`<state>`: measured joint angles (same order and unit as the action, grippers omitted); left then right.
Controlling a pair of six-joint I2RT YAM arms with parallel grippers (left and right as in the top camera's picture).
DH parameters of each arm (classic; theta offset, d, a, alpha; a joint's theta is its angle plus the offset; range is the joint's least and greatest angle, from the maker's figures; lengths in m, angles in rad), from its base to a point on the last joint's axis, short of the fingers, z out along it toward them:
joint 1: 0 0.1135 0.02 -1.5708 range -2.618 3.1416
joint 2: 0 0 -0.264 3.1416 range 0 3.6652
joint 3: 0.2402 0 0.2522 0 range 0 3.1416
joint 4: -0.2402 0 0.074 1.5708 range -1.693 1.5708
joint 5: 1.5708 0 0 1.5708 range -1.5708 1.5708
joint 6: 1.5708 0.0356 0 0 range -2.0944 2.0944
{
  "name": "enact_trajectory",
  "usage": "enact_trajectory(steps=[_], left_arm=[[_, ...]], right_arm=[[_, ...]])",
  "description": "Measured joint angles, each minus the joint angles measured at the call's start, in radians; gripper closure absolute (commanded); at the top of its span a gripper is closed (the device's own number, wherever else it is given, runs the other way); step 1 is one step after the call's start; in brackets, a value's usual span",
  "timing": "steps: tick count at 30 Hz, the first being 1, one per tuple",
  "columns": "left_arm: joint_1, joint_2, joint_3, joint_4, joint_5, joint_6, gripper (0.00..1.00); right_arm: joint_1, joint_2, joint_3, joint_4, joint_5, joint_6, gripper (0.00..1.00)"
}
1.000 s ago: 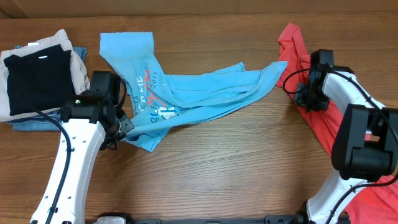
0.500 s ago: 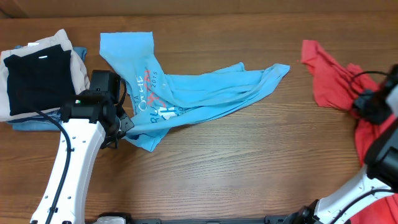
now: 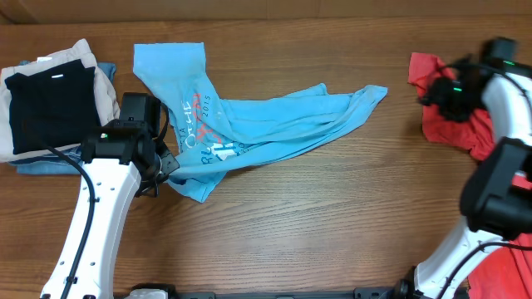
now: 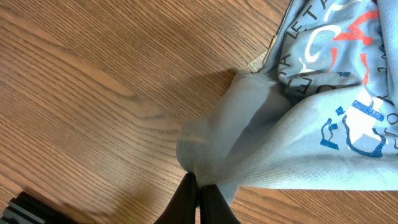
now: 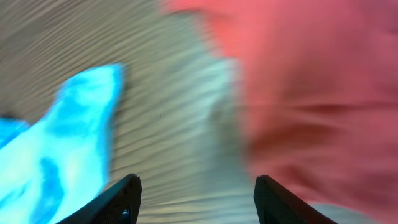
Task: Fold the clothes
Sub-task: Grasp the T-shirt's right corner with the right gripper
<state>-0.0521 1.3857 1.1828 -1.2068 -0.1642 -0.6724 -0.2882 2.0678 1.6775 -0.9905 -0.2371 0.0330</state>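
Left end effector [image 4: 196, 190] is pressed together, pinching the near-left edge of the blue shirt [image 3: 258, 120], which lies rumpled across the middle of the table [image 3: 332, 216]. Right end effector [image 5: 197, 182] is spread and empty, at the left edge of the red shirt [image 3: 455, 126], far right. Judgement: the cloth is light and limp, so grip at the hem corners.

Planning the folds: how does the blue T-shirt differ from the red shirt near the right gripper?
The blue T-shirt lies stretched across the middle of the table, lettering showing; the red shirt sits bunched at the far right, no print visible. The left gripper pinches the blue T-shirt; the right gripper, by the red shirt, is open. Both are unfolded.
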Motion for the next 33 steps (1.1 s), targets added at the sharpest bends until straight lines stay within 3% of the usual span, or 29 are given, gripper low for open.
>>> enact_trajectory(steps=[7,20,23,26,27,33], left_arm=[[0.0,0.0,0.0,0.002,0.0,0.0,0.96],[0.0,0.0,0.0,0.002,0.0,0.0,0.96],[0.0,0.0,0.0,0.002,0.0,0.0,0.96],[0.0,0.0,0.0,0.003,0.0,0.0,0.96],[0.0,0.0,0.0,0.003,0.0,0.0,0.96],[0.0,0.0,0.0,0.007,-0.001,0.0,0.96]], right_arm=[[0.141,0.038,0.0,0.098,0.073,0.043,0.4],[0.184,0.142,0.0,0.22,0.105,0.18,0.48],[0.185,0.166,0.0,0.224,0.105,0.192,0.62],[0.184,0.175,0.002,0.237,0.106,0.193,0.91],[0.184,0.179,0.002,0.236,0.105,0.198,0.96],[0.184,0.182,0.003,0.227,0.106,0.203,0.96]])
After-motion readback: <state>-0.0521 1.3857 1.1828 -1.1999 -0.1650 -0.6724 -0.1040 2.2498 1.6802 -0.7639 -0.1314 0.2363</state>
